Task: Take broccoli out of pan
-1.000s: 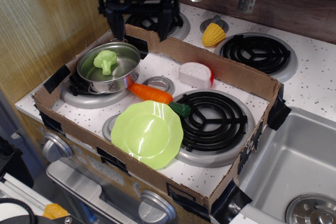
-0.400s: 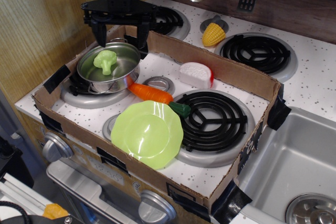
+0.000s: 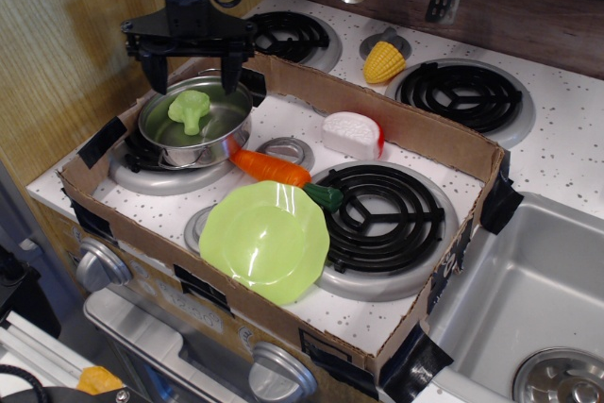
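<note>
The light-green toy broccoli (image 3: pixel 189 109) lies inside the shiny steel pan (image 3: pixel 195 123), which sits on the front-left burner inside a cardboard frame. My black gripper (image 3: pixel 192 75) hangs open just above the pan's far rim. Its two fingers (image 3: pixel 156 72) are spread wide, one at each side of the pan's back edge. It holds nothing. The broccoli is a little below and in front of the fingertips.
An orange carrot (image 3: pixel 271 167) lies right of the pan, touching a lime-green plate (image 3: pixel 265 240) at the front. A white and red toy (image 3: pixel 351 133) lies mid-stove. A corn cob (image 3: pixel 383 61) is behind the cardboard wall (image 3: pixel 377 120). A sink (image 3: pixel 528 309) is at the right.
My gripper has moved left and toward the front, from over the back-left burner to just above the pan's far rim. It stayed open. The broccoli and pan have not moved.
</note>
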Robot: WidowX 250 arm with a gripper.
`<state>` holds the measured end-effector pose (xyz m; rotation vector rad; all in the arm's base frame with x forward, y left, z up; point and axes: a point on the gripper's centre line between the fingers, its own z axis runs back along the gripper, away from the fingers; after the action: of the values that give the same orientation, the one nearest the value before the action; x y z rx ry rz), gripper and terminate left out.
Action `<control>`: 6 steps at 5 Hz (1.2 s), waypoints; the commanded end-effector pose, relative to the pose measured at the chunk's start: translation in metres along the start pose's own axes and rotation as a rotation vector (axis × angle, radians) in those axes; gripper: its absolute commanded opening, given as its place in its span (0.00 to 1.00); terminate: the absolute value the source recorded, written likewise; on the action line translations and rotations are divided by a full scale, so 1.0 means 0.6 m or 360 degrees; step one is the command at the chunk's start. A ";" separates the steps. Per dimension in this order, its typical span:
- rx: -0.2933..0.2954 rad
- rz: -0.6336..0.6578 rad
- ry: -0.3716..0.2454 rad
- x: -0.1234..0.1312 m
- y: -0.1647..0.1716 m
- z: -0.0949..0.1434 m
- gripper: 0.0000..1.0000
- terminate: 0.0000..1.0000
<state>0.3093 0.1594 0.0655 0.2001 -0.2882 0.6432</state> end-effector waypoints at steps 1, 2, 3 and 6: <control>-0.0037 -0.0010 0.0007 0.008 0.010 -0.006 1.00 0.00; -0.0052 -0.0003 -0.0030 0.008 0.004 -0.016 1.00 0.00; -0.0093 -0.0038 -0.0041 0.011 -0.001 -0.033 1.00 0.00; -0.0097 -0.0035 -0.0028 0.005 0.005 -0.041 1.00 0.00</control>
<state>0.3157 0.1628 0.0290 0.1416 -0.2819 0.5977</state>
